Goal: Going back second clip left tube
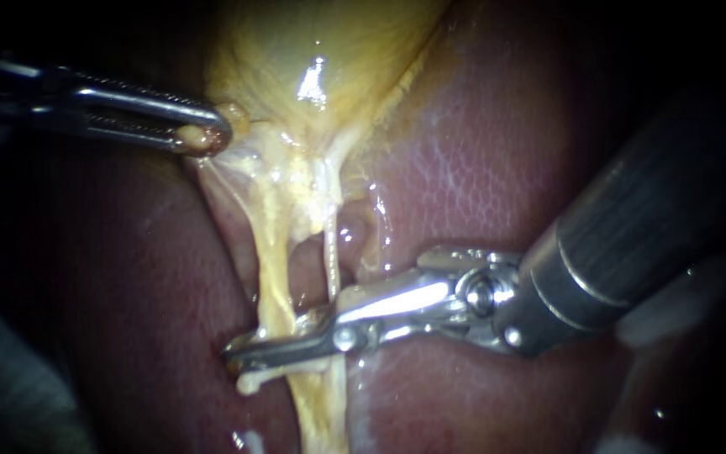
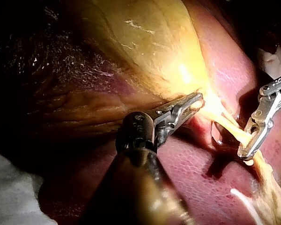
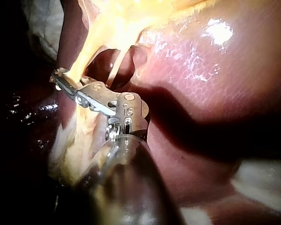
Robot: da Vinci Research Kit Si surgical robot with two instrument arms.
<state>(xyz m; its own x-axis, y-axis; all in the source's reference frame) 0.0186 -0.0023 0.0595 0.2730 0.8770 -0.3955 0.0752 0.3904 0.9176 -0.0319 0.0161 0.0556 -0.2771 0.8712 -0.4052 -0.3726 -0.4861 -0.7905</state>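
We start at the jaws of the right instrument. They sit low in the endoscope frame, left of centre, pointing toward the left edge. The 2 jaws lie nearly together and clamp the left tube between them, 1 jaw on each side, both touching it. The left tube is the thicker yellow strand. It runs from the gallbladder at the upper centre down to the lower edge of the frame and crosses the jaws just behind their tips. The right tube, a thinner pale strand, descends just beside it and passes behind the same jaws nearer the hinge. A pale stub shows just under the jaw tips; we cannot tell whether it is clip or tissue. The shaft extends to the right edge, rising toward the upper right.

The jaws of the left instrument sit in the upper left of the frame. They are closed on a fold of the gallbladder at its lower left margin. The shaft extends to the left edge.

The liver lies under both tubes and fills the right half of the frame.
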